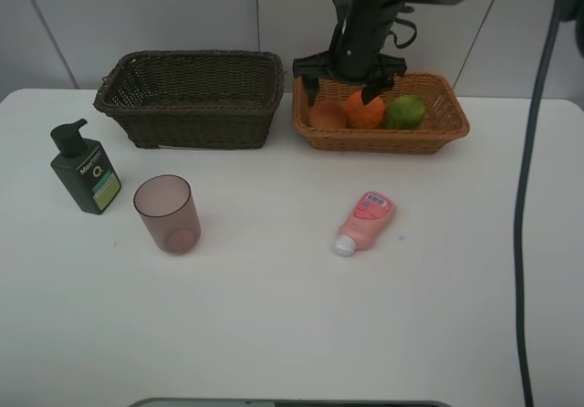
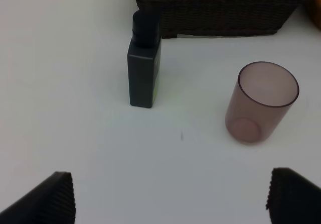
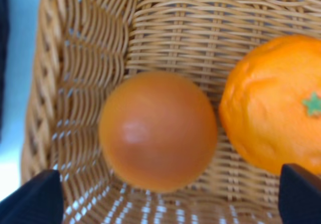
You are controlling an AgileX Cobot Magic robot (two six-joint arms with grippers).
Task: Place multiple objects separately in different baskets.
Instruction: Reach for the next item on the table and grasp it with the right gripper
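Exterior high view: a plain white worktop (image 1: 274, 316), matte and evenly lit, runs back to a wall of pale panels (image 1: 164, 15) with thin upright seams. A black cable (image 1: 529, 197) hangs down the right side.

Two wicker baskets stand side by side at the back edge, close together but apart. The dark brown basket (image 1: 192, 120) is on the left and is the deeper one. The light tan basket (image 1: 383, 140) on the right holds three fruits in a row: a red-orange fruit (image 1: 327, 115), an orange (image 1: 365, 113) and a lime (image 1: 405, 111).

The right claw (image 3: 165, 196) hangs over that tan basket with its jaws spread wide, gripping nothing. In the right wrist view the red-orange fruit lies on the weave below the gap, just beside the orange.

On the open worktop a dark green pump bottle (image 1: 85, 172) stands upright at the left. A translucent mauve cup (image 1: 167, 213) stands upright near it. A pink tube (image 1: 365, 220) lies flat toward the middle, white cap pointing to the front.

The left claw (image 2: 170, 196) is spread wide above bare worktop and holds nothing. The bottle and cup are ahead of it in the left wrist view.
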